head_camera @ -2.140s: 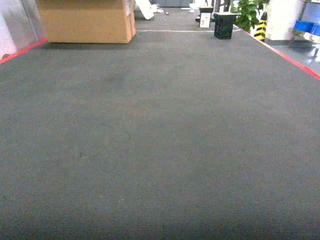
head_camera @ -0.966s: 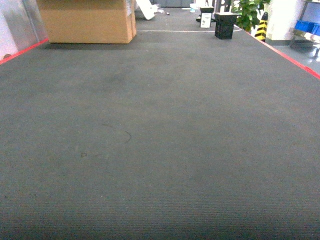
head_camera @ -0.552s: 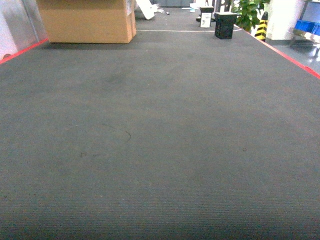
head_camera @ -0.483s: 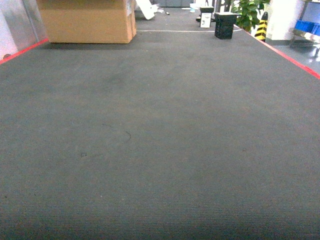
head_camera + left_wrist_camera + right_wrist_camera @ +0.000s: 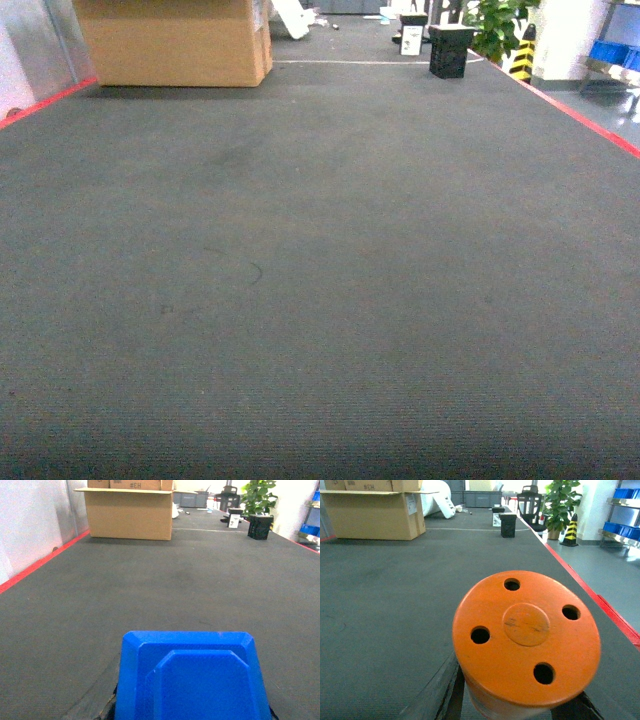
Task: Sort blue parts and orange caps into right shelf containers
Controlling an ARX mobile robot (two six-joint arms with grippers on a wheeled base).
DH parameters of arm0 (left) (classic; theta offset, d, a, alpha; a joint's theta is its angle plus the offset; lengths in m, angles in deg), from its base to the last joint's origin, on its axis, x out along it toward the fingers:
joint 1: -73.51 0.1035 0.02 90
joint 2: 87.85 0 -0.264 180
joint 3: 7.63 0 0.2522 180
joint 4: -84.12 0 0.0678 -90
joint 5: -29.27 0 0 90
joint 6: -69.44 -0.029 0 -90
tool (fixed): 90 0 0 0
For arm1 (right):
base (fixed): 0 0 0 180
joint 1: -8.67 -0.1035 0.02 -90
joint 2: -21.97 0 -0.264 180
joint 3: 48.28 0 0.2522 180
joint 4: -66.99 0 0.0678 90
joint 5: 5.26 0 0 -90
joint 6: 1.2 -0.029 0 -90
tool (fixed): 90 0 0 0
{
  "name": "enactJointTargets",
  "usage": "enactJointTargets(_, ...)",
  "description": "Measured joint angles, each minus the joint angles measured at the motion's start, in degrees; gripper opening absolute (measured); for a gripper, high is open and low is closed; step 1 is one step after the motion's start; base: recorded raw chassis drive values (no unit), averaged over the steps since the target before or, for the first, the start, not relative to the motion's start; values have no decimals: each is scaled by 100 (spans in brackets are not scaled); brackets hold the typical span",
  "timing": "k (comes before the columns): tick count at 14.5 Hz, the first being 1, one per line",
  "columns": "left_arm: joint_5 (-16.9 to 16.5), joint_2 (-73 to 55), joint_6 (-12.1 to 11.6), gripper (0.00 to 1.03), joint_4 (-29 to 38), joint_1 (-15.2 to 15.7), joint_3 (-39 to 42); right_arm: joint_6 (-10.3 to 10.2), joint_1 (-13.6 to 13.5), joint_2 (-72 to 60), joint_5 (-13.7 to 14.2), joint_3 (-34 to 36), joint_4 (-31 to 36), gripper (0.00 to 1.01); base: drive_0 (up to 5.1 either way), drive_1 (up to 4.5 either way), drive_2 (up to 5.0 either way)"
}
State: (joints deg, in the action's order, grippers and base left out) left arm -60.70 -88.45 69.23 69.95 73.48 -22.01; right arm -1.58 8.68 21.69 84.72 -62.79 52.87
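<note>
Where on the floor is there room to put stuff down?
The wide dark carpet is bare between the red edge lines, from the camera up to the cardboard box. It gets crowded at the far end, around the box, the black crate and the plant.

Grey carpeted floor (image 5: 320, 300) with red border tape (image 5: 570, 105).
A cardboard box (image 5: 175, 40), black crate (image 5: 449, 50), potted plant (image 5: 497, 25) and striped cone (image 5: 521, 52) stood at the far end.

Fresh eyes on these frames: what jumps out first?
The orange cap fills the lower right wrist view, flat top with four round holes toward the lens. The blue part fills the bottom of the left wrist view the same way. Behind both lies dark grey carpet, with a cardboard box at far left.
</note>
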Motion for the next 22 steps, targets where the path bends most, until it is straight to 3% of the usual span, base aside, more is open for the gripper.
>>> enactJointTargets(22, 0, 0, 0, 43, 0, 0, 0, 0, 0, 0, 0, 0, 2, 41, -162, -162, -162)
